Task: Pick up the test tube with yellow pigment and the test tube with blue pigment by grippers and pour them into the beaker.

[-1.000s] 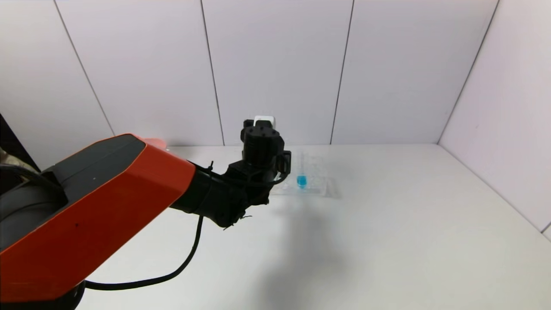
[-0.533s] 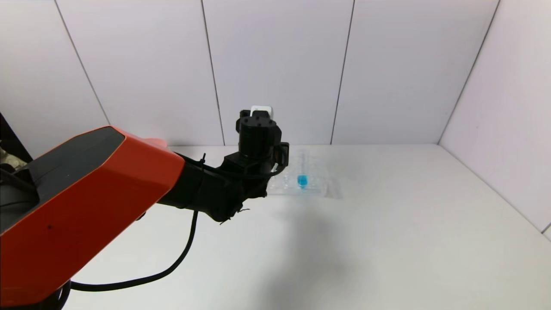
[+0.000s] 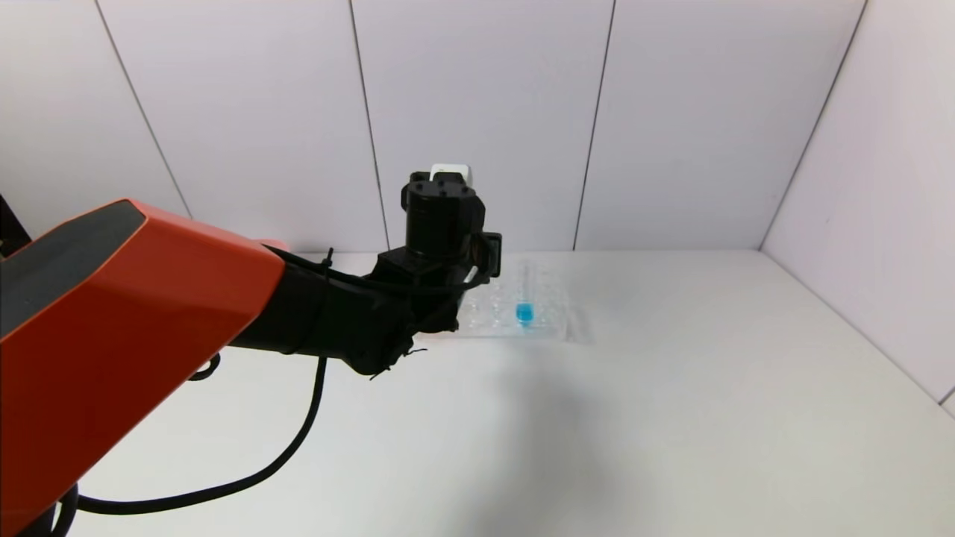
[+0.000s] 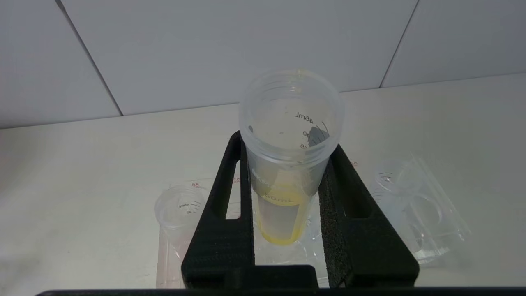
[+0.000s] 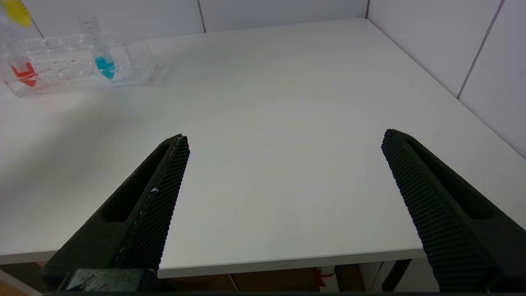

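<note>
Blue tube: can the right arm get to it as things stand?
Probably yes. The blue tube stands upright in the rack, the right gripper is open, and only bare table lies between. The left gripper, holding the yellow tube, hangs above the rack.

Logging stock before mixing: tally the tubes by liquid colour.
Yellow tube: 1, held in the left gripper.
Blue tube: 1, in the rack.
Red tube: 1, in the rack.
Total: 3.
Right gripper open, idle over the table's near edge.
</note>
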Controlling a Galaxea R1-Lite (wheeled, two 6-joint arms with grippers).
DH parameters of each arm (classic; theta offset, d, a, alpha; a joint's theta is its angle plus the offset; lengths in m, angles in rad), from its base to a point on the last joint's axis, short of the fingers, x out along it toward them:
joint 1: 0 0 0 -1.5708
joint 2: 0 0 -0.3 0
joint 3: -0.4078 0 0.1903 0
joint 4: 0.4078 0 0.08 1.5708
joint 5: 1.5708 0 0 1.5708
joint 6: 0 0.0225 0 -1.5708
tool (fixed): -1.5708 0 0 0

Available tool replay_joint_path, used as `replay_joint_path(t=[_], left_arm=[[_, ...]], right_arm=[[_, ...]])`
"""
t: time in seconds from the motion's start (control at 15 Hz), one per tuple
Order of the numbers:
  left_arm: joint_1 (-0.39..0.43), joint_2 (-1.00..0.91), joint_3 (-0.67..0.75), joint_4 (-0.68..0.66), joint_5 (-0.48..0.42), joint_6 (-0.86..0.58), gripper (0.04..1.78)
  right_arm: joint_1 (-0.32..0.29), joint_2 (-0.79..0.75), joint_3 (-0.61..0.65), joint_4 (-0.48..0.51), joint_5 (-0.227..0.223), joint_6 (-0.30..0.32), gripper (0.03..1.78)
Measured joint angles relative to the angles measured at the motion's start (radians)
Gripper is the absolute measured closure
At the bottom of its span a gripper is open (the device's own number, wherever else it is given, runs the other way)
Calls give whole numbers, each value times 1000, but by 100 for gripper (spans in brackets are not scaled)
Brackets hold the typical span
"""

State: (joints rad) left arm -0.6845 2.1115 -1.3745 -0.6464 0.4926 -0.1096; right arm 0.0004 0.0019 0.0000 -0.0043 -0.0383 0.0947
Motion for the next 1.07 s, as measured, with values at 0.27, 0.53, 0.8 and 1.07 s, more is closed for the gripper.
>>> replay_joint_path(t=[0.27,0.53,0.8,1.07], left_arm=[[7,-58,-16,83,-13,1,135],[36,-111,-37,151,-21,2,135],[79,-163,-36,204,-23,5,135],[133,-215,-16,223,-36,32,135]], right_arm=[[0,0,0,0,0,0,10],[0,0,0,0,0,0,10],[0,0,0,0,0,0,10],[1,0,0,0,0,0,10]])
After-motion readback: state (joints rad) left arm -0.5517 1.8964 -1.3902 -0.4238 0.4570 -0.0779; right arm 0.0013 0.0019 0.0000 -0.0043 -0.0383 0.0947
